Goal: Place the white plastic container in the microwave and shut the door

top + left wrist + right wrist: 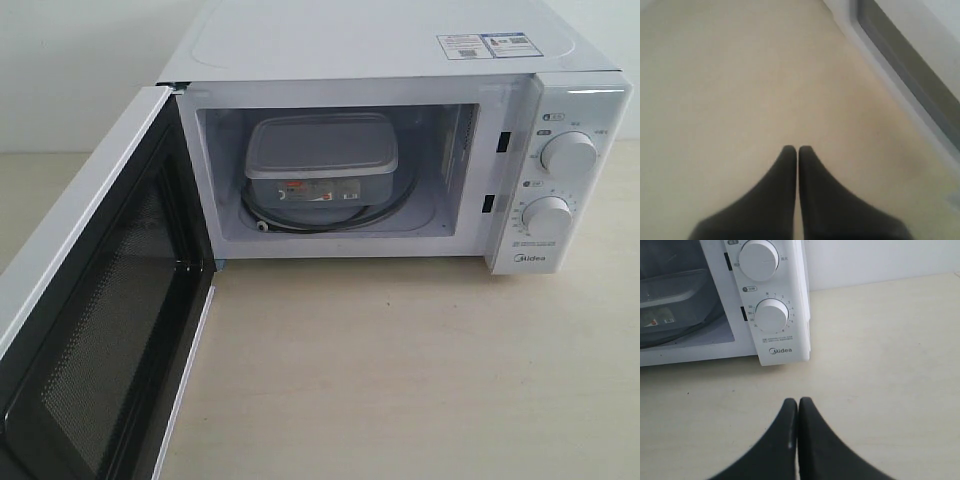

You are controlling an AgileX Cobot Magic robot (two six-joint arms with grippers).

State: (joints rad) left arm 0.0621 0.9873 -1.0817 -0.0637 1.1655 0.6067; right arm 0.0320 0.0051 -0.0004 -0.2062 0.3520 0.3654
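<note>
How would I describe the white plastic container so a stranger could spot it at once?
Look at the white microwave on the table, its door swung open at the left. Inside the cavity sits the white plastic container, a translucent rectangular box with rounded corners and a rimmed lid. It is the only box there, with a small red mark on its front.

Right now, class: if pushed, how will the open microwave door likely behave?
The door probably swings as one rigid panel about its hinge on the microwave. It looks thin, so likely light. Its smooth white outer face may be slippery.
</note>
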